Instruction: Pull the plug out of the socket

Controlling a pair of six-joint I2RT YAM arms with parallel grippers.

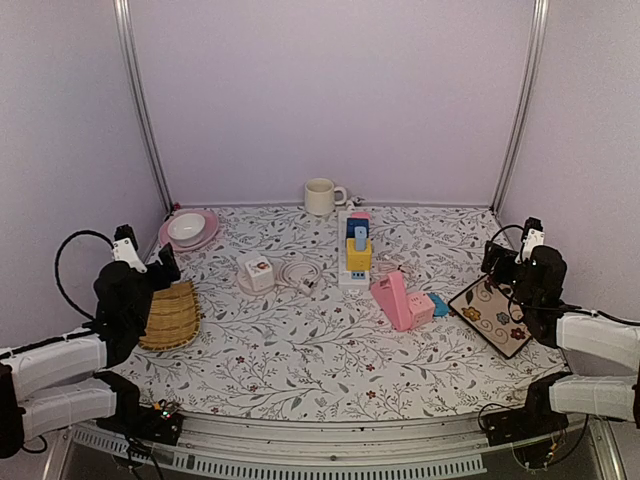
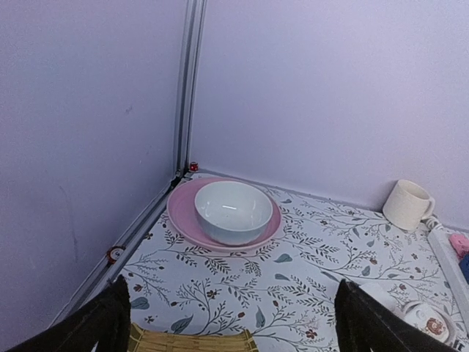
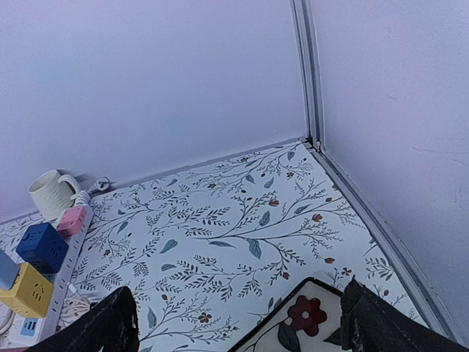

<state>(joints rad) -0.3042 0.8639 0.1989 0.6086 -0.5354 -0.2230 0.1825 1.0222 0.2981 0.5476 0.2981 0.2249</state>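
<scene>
Both pincers, left and right, are hanging wide open, gripping nothing, out at the table's sides. Looks like we're sitting at the approach step. The pale blue plug is sticking out of the yellow cube socket mid-table, well apart from both. One arm's gonna need reaching over. The prongs are hiding, and the right wrist view is cutting the plug off.

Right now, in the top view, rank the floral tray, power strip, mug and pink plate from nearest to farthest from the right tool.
1. floral tray, right side, just below the right tool
2. power strip, centre
3. mug, back centre
4. pink plate, far left
</scene>
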